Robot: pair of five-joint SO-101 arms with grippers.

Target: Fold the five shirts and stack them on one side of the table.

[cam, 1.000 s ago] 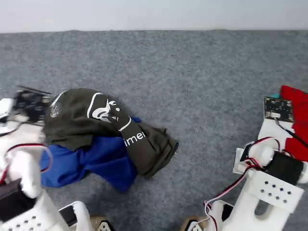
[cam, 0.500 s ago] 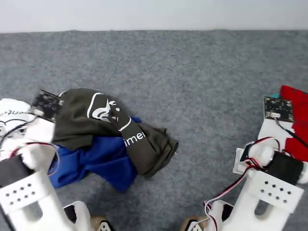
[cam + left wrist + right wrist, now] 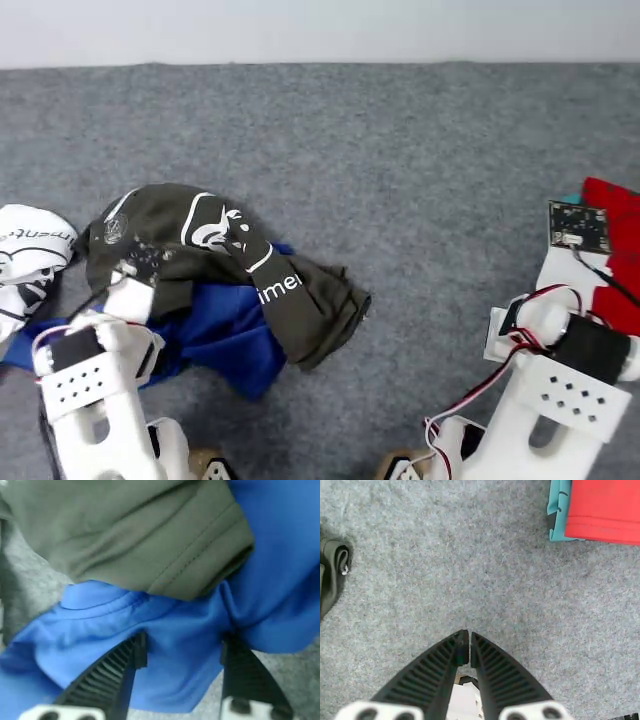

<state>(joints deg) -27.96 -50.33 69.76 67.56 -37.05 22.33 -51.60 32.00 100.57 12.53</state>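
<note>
A dark olive shirt (image 3: 210,250) lies crumpled over a blue shirt (image 3: 225,335) at the table's left. A white shirt (image 3: 28,255) sits at the far left edge. A folded red shirt (image 3: 602,507) rests on a teal one (image 3: 556,510) at the right edge. My left gripper (image 3: 182,640) is open, its fingers pressed down on the blue shirt (image 3: 165,645) just below the olive hem (image 3: 150,540). My right gripper (image 3: 469,640) is shut with nothing in it, hovering over bare grey mat near the front right.
The grey mat (image 3: 430,170) stretches bare across the middle and back. The left arm's white body (image 3: 95,400) stands at the front left, the right arm's body (image 3: 560,370) at the front right beside the red shirt (image 3: 612,250).
The left arm swung from the far left edge rightward and down onto the shirt pile, uncovering the white shirt. The right arm has stayed still.
</note>
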